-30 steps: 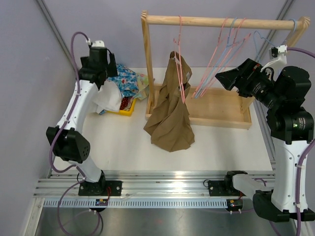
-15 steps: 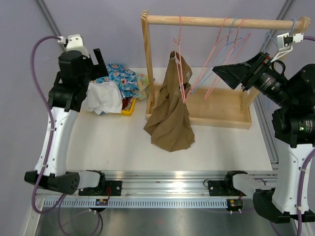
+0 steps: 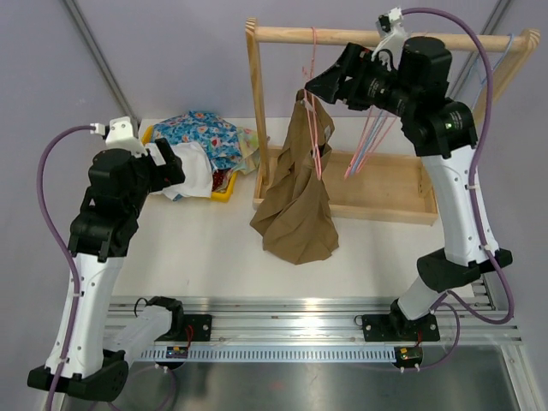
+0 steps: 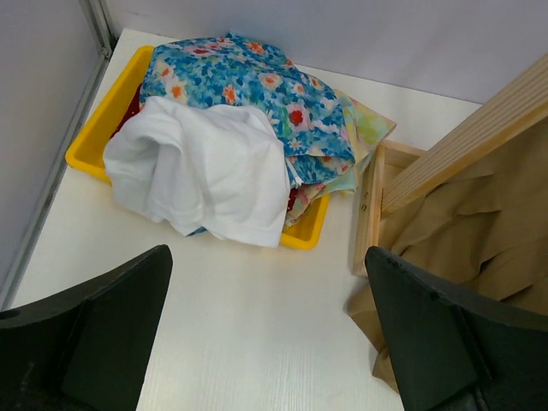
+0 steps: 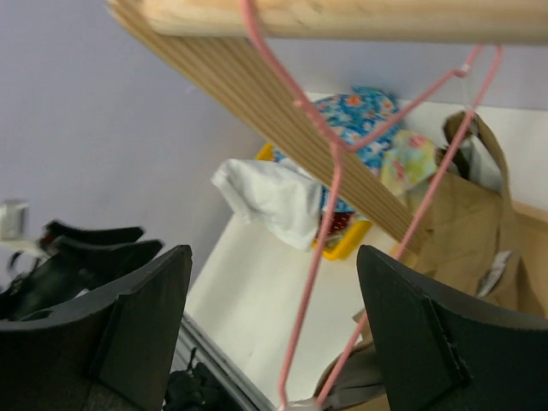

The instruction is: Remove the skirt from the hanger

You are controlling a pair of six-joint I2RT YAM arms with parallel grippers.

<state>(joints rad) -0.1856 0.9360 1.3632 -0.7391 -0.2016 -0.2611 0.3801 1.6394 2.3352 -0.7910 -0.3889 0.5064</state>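
Tan creased skirt (image 3: 295, 197) on thin pink wire hanger (image 3: 314, 111), round wooden rail (image 3: 377, 37). Yellow tray (image 4: 88, 139), heaped clothes, alongside. My left gripper (image 4: 270, 342) and right gripper (image 5: 274, 334): both agape, empty.

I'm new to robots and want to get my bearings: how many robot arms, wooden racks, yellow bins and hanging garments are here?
Robot arms: 2 (left arm, right arm)
Wooden rack: 1
Yellow bin: 1
Hanging garment: 1 (brown skirt)
Total: 5
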